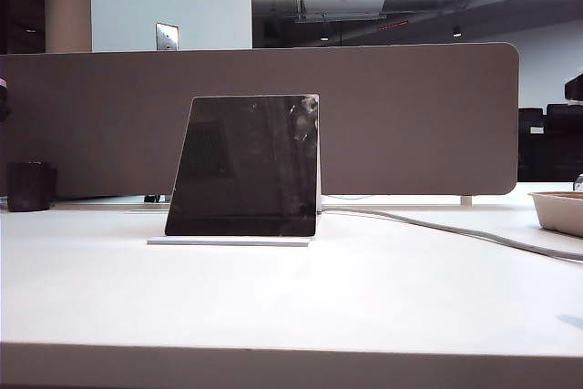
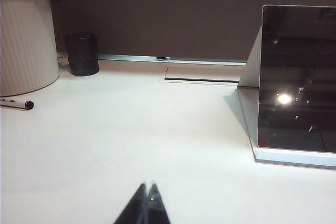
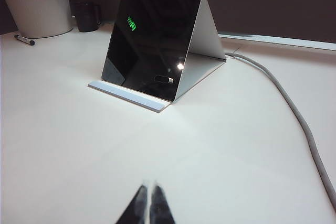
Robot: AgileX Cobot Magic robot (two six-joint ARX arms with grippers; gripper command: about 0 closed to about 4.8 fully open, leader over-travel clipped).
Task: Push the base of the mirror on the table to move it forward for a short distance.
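Neither arm shows in the exterior view, so each gripper is seen only from its own wrist camera. The left gripper (image 2: 147, 195) is cut off by the picture's edge; only two dark pointed tips show, pressed together, holding nothing, above bare table. The right gripper (image 3: 147, 196) looks the same: two blurry dark tips closed on nothing.

The mirror (image 1: 244, 164) stands up near the middle of the table (image 1: 364, 298), well back from the front edge. It is dark, shiny and flat, with one slanted side and a thin white frame. Smudges sit near its top corner. A folded white stand props it up from behind. The base of the mirror (image 1: 230, 241) is a thin, flat, white strip lying on the table.

A gray cable (image 3: 302, 119) curves along the table beside the mirror. A black cup (image 2: 82, 53), maybe mesh, stands at the back edge, by the big beige bin (image 1: 410, 116). A pen (image 2: 16, 104) lies near it.
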